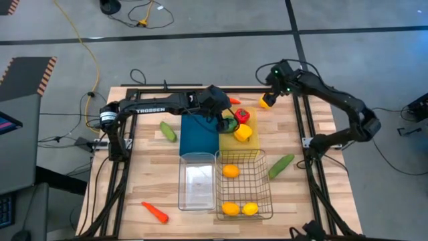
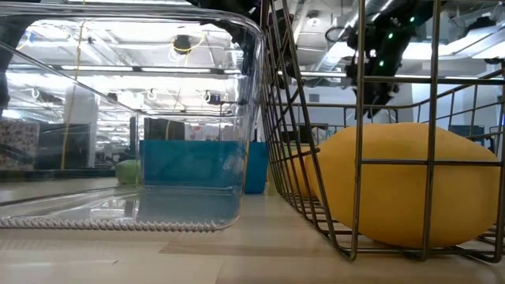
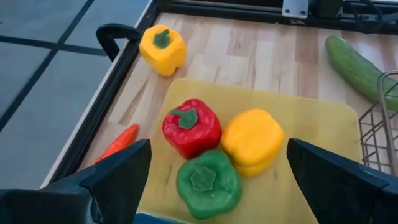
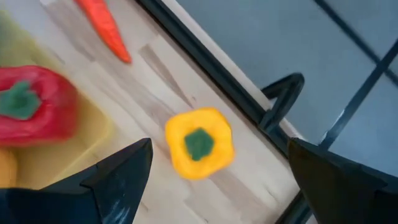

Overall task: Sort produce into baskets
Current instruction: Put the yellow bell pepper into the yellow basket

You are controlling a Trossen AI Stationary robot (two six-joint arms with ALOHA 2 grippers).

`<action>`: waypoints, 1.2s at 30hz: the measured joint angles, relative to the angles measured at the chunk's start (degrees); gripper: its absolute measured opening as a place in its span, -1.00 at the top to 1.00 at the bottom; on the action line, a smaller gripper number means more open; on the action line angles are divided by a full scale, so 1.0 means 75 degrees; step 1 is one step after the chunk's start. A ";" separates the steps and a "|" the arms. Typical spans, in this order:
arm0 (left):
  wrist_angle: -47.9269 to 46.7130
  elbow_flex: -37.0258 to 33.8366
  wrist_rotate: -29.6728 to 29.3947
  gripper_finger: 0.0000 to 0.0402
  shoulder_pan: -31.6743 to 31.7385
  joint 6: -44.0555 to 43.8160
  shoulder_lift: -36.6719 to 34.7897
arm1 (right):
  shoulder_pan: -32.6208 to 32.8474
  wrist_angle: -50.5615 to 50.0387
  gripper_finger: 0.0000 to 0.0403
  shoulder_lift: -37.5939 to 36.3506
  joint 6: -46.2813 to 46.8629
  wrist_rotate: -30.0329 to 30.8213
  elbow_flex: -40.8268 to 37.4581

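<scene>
My left gripper [image 1: 226, 119] is open above the yellow tray [image 1: 231, 144], which holds a red pepper [image 3: 190, 127], a green pepper [image 3: 208, 182] and a yellow pepper [image 3: 254, 140]. Its fingers stand on either side of the green pepper and touch nothing. My right gripper [image 1: 270, 96] is open over a second yellow pepper [image 4: 199, 143]. This pepper rests on the table at the far edge, between the fingers in the right wrist view, untouched. The blue tray [image 1: 199, 134], the clear bin [image 1: 197, 181] and the wire basket [image 1: 244, 184] stand at mid-table.
The wire basket holds two oranges [image 1: 230, 171] and a lemon [image 1: 250, 208]. Cucumbers lie left of the blue tray [image 1: 167, 131] and right of the basket [image 1: 281, 166]. Carrots lie near the front left [image 1: 154, 211] and at the far edge [image 1: 234, 101]. A black frame rail [image 4: 205, 68] borders the table.
</scene>
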 joint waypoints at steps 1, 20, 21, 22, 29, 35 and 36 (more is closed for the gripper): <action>0.0001 0.0000 0.0000 -0.80 0.0000 0.0000 0.0000 | -0.0047 0.0000 -0.98 0.0138 0.0238 0.0000 0.0000; -0.0002 -0.0006 0.0004 -0.80 -0.0003 0.0000 0.0000 | -0.0057 -0.0008 -0.96 0.1341 -0.1884 -0.0009 0.0000; -0.0005 -0.0006 0.0004 -0.80 -0.0003 0.0000 0.0000 | -0.0059 0.0005 -0.96 0.1390 -0.1888 -0.0010 0.0000; -0.0010 -0.0006 0.0004 -0.80 -0.0003 0.0000 0.0000 | -0.0060 0.0003 -0.96 0.1443 -0.1888 -0.0011 0.0000; -0.0260 -0.0006 0.0010 -0.80 -0.0003 0.0000 0.0000 | -0.0130 0.0101 -0.96 0.2003 -0.1949 0.0038 0.0000; -0.0338 -0.0006 0.0069 -0.80 -0.0003 -0.0009 0.0003 | -0.0127 0.0387 -0.96 0.2372 -0.1911 0.0566 0.0000; -0.0343 -0.0006 0.0069 -0.80 -0.0003 -0.0009 0.0003 | -0.0130 0.0394 -0.96 0.2424 -0.1911 0.0565 0.0000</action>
